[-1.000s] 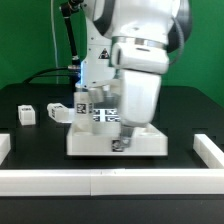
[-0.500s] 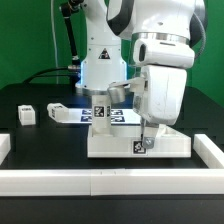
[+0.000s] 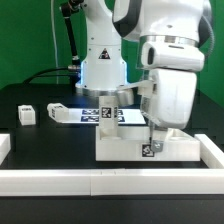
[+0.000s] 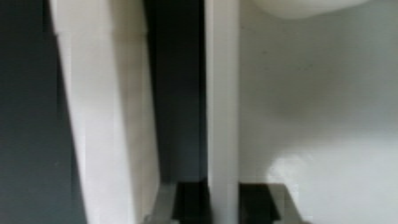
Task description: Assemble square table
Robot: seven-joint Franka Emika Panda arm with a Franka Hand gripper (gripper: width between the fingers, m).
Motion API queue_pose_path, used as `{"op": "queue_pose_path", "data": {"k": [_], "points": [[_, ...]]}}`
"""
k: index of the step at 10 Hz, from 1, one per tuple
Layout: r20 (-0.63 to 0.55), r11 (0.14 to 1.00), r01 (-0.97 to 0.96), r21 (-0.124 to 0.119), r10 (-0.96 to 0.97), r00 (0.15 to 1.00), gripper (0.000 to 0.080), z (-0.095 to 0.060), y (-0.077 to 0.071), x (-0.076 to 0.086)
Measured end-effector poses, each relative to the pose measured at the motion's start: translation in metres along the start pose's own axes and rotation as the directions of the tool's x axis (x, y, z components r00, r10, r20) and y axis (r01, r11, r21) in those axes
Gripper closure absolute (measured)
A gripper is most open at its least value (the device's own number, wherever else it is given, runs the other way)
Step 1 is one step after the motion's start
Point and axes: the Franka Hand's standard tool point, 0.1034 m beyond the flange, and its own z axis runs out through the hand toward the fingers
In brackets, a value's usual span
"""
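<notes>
Assembly looks barely begun. On the black table (image 3: 40, 140) the square table's top (image 3: 120, 148) lies flat toward the exterior view's right, close to the front rail (image 3: 100, 182), and one leg shows fitted to it. Behind it lies the marker board (image 3: 95, 113). One small tagged leg (image 3: 27, 114) and a second block (image 3: 58, 110) lie loose at the exterior view's left, well apart from the top. Any others are hidden, so by my reading every leg but one remains to be joined. The hand (image 3: 150, 142) is pinched narrow on the top's near rim (image 4: 221, 100), and the wrist view shows that thin wall caught between the jaws. Against the earlier frames, top and hand have slid together across the table toward the exterior view's right, while the loose pieces have not stirred.
</notes>
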Motion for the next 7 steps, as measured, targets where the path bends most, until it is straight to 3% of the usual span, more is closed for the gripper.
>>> {"op": "queue_pose_path", "data": {"k": [3, 7], "points": [[-0.014, 1.000, -0.010, -0.014, 0.010, 1.000, 0.0741, 0.004, 0.010, 0.019], [-0.013, 1.000, -0.014, -0.012, 0.014, 1.000, 0.0732, 0.013, 0.010, 0.020]]}}
